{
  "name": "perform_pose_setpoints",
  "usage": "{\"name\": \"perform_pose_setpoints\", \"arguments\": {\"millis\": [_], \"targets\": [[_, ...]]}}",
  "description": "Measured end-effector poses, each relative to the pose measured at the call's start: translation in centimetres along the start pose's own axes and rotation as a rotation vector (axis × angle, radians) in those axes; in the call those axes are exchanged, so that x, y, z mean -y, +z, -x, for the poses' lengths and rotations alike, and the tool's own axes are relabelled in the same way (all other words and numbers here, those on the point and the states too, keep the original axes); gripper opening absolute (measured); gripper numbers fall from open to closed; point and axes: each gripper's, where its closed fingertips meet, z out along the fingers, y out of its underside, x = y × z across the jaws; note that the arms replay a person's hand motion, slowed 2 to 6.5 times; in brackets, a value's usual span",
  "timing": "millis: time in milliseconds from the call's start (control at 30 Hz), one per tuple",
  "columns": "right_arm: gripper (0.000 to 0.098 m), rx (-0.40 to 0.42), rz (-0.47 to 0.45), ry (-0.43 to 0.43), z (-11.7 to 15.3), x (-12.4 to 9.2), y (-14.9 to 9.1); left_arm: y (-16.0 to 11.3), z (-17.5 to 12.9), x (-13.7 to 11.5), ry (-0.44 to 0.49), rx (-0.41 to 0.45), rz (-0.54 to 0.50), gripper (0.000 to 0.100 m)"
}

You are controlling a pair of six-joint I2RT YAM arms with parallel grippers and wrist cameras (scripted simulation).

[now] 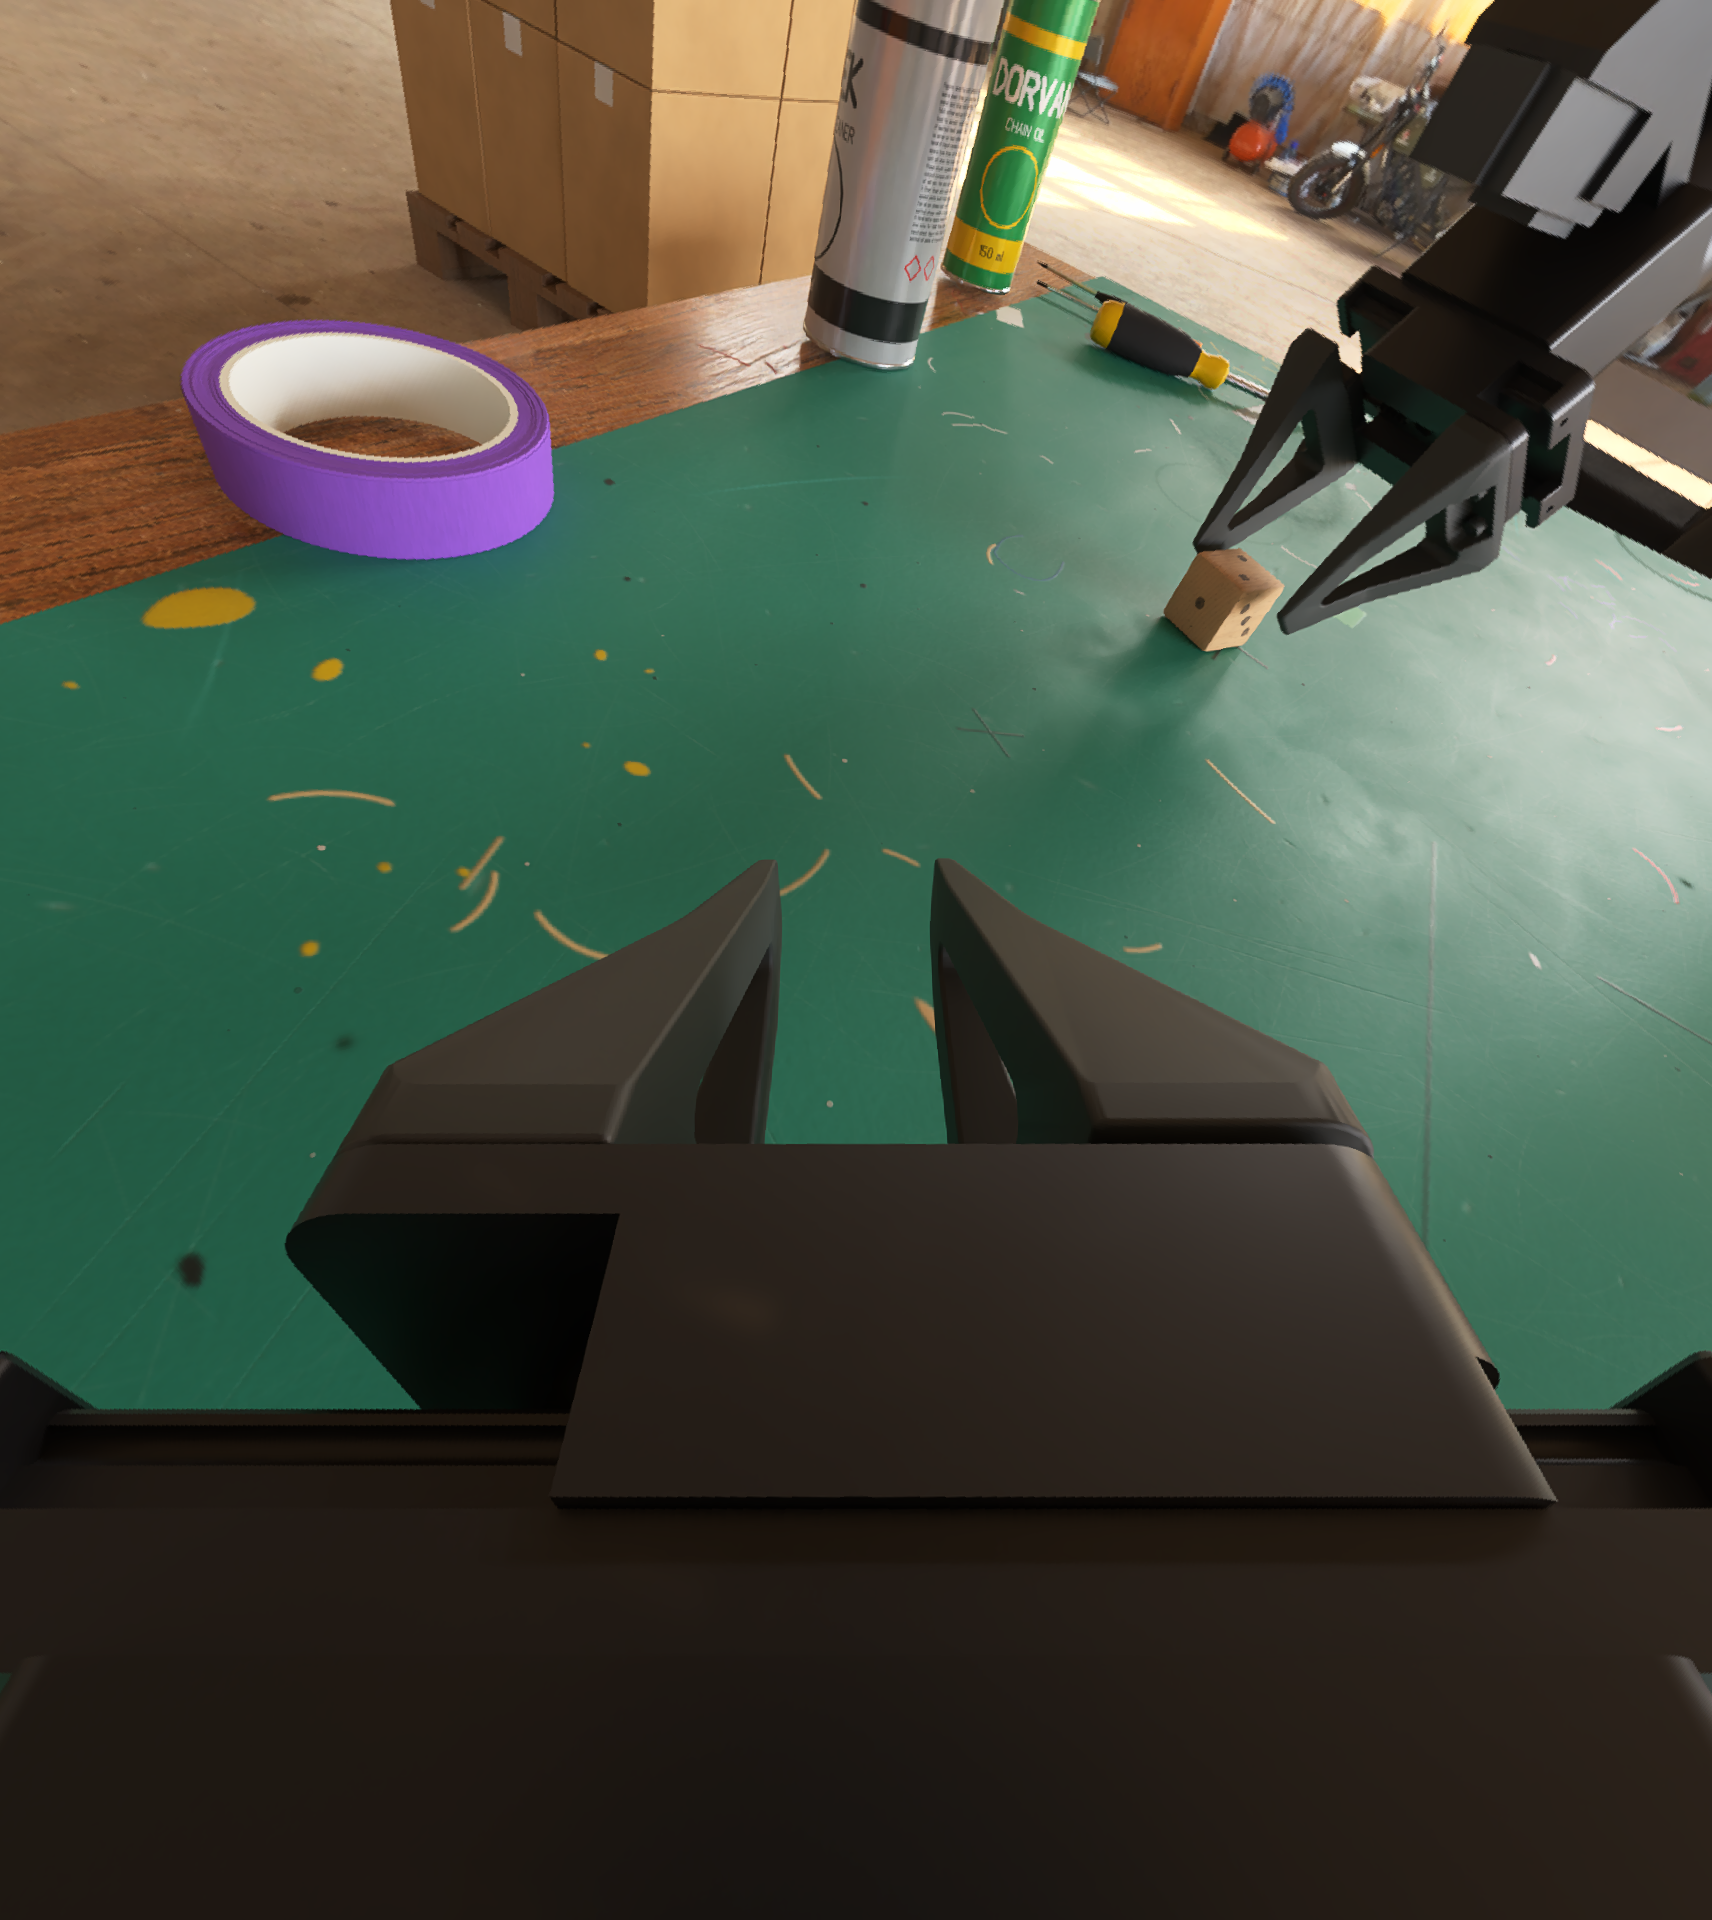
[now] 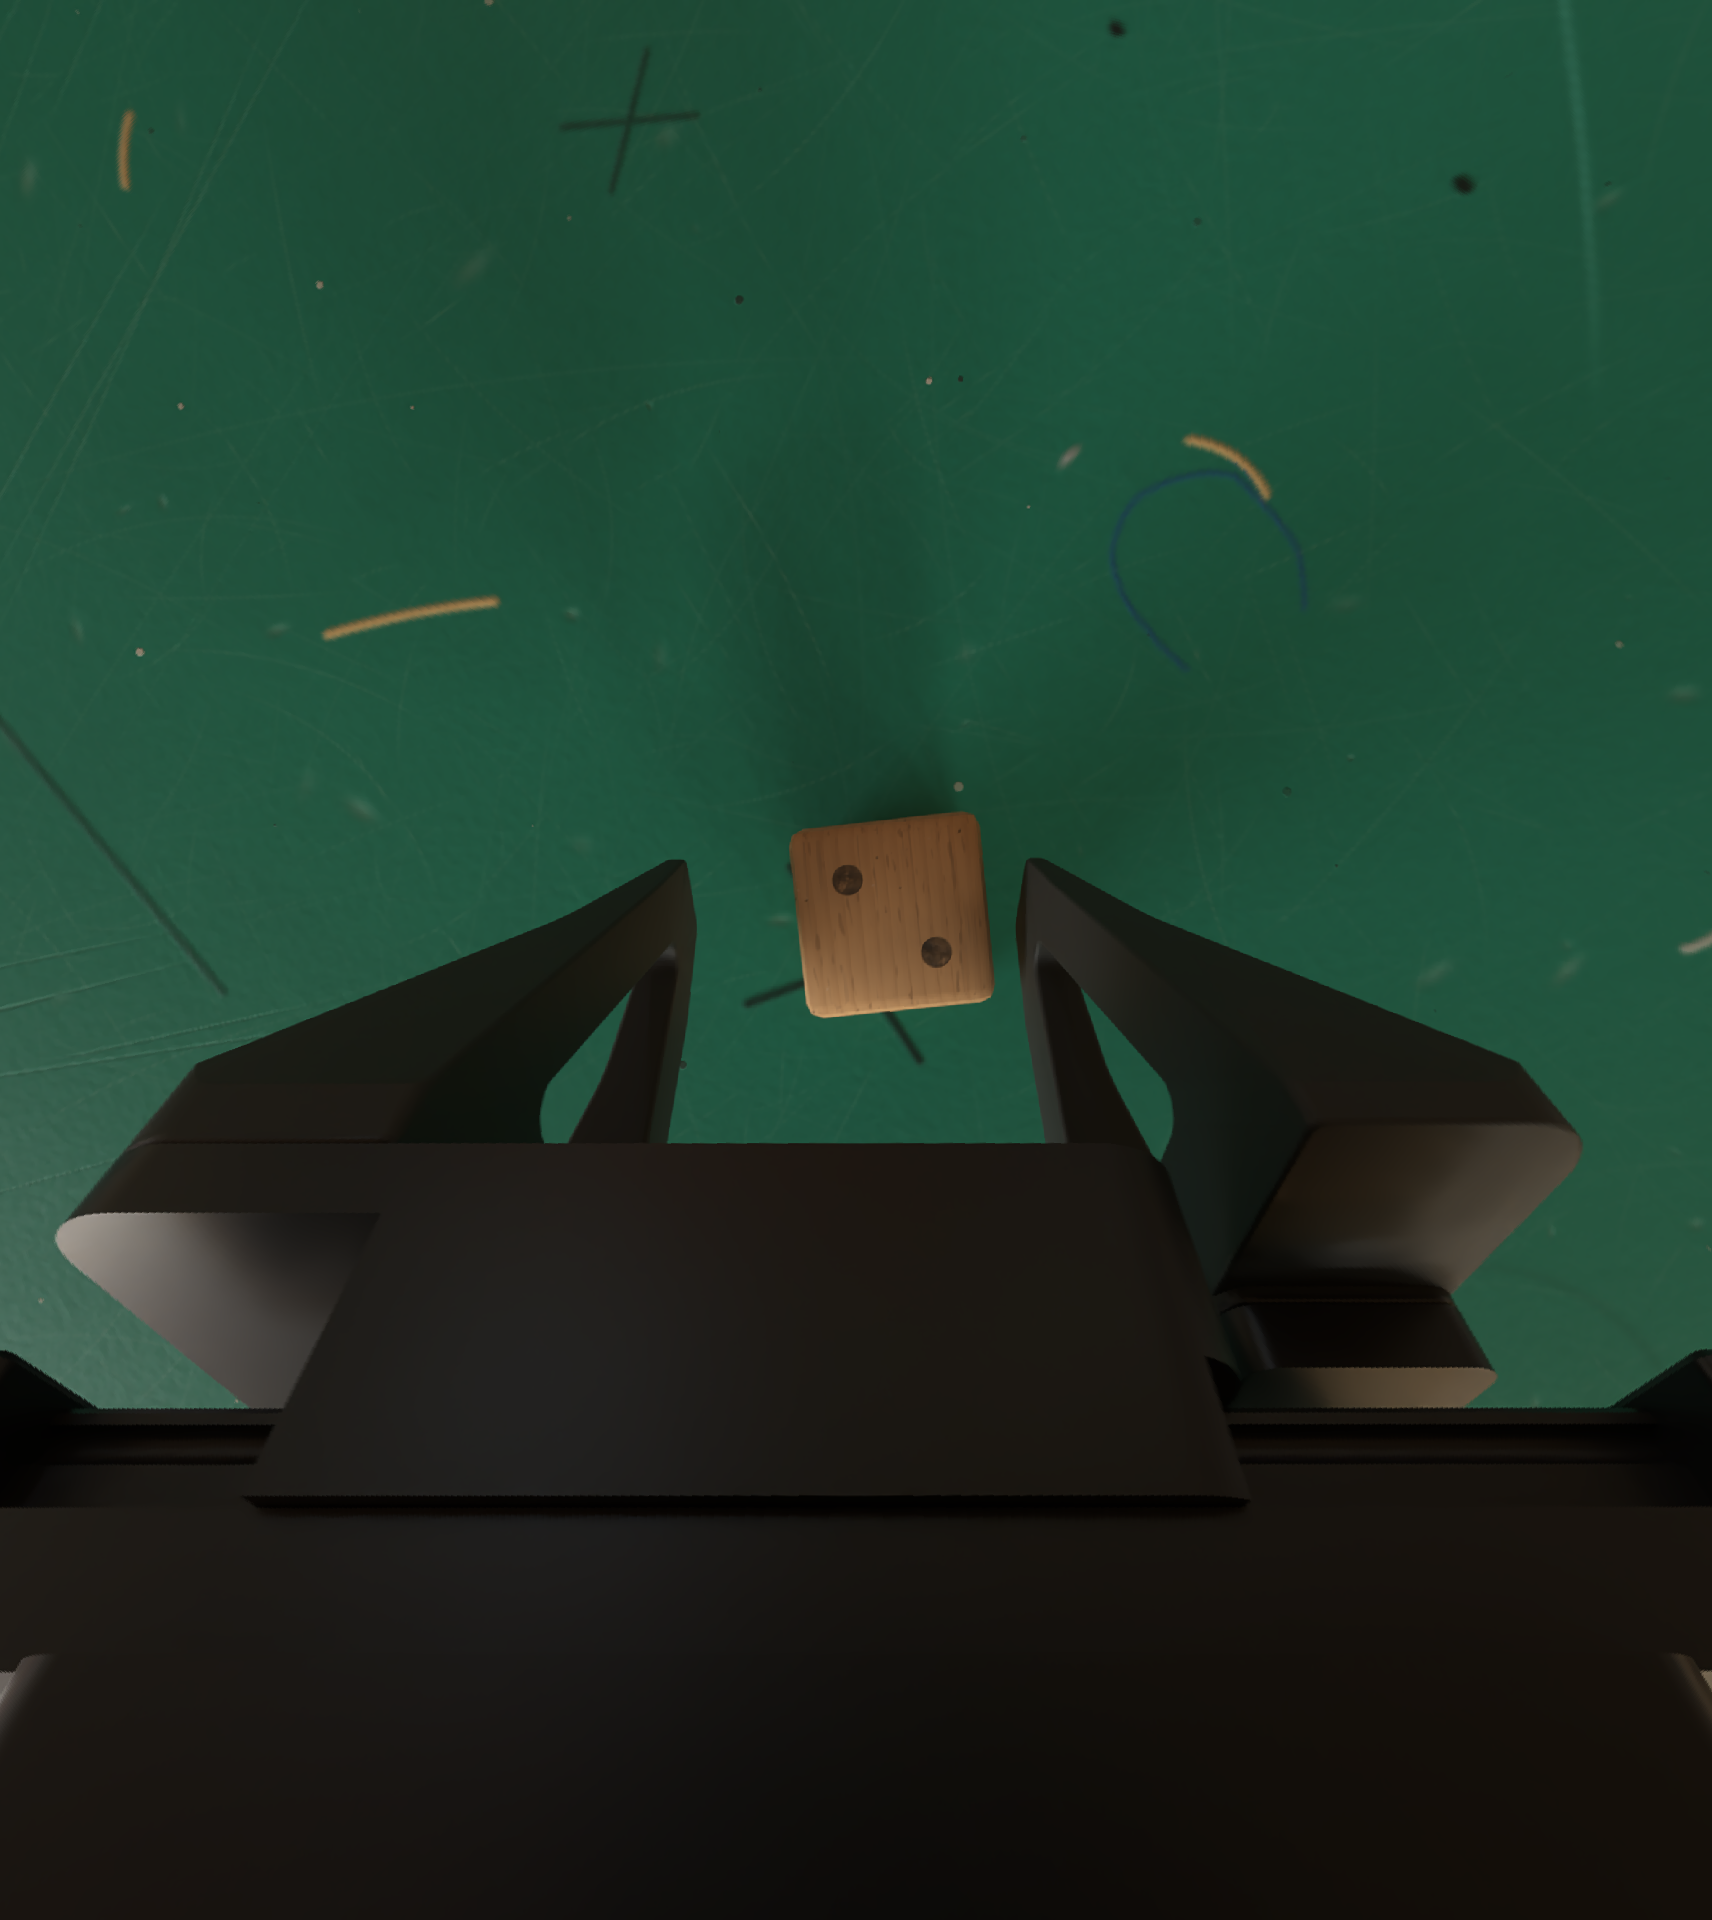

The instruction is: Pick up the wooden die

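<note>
The wooden die (image 2: 891, 912) is a small light-brown cube with dark pips, resting on the green mat. In the right wrist view it lies between my right gripper's (image 2: 857, 868) open fingers, nearer the right finger, touching neither. In the left wrist view the die (image 1: 1224, 601) sits at the far right with the right gripper (image 1: 1241, 584) pointing down over it, one fingertip on each side. My left gripper (image 1: 855, 868) is open and empty, low over the middle of the mat, well away from the die.
A purple tape roll (image 1: 369, 442) lies at the mat's far left edge on the wooden table (image 1: 52, 499). A silver spray can (image 1: 899, 177) and a green can (image 1: 1013, 145) stand at the back. A yellow-black screwdriver (image 1: 1158, 343) lies behind the die. Cardboard boxes (image 1: 623, 135) stand beyond the table.
</note>
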Motion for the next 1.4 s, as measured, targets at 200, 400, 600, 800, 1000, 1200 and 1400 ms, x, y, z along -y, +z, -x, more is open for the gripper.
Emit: {"name": "perform_pose_setpoints", "arguments": {"millis": [200,400,600,800,1000,1200,1400], "targets": [[0.0453,0.084,0.053,-0.005,-0.2,-0.2,0.7,0.0,0.0,0.0,-0.002,-0.003,0.004,0.024],[0.0425,0.101,0.104,-0.027,-0.4,-0.7,1.2,0.1,0.0,0.0,-0.002,-0.005,0.005,0.025],[0.0359,0.093,0.11,-0.048,-0.7,-0.8,1.3,0.1,0.0,-0.1,-0.004,-0.007,0.008,0.024],[0.0308,0.088,0.099,-0.058,-0.6,-0.7,1.3,0.1,0.0,-0.1,-0.005,-0.008,0.01,0.024],[0.0305,0.052,0.083,-0.046,-0.8,-0.6,1.2,0.1,0.0,-0.1,-0.005,-0.008,0.01,0.024],[0.0305,0.027,0.015,-0.001,-0.6,0.3,0.6,0.1,-0.1,-0.1,-0.006,-0.01,0.012,0.024],[0.0305,0.019,-0.076,0.036,0.2,2.0,-0.6,0.1,-0.1,-0.1,-0.006,-0.011,0.013,0.024]]}}
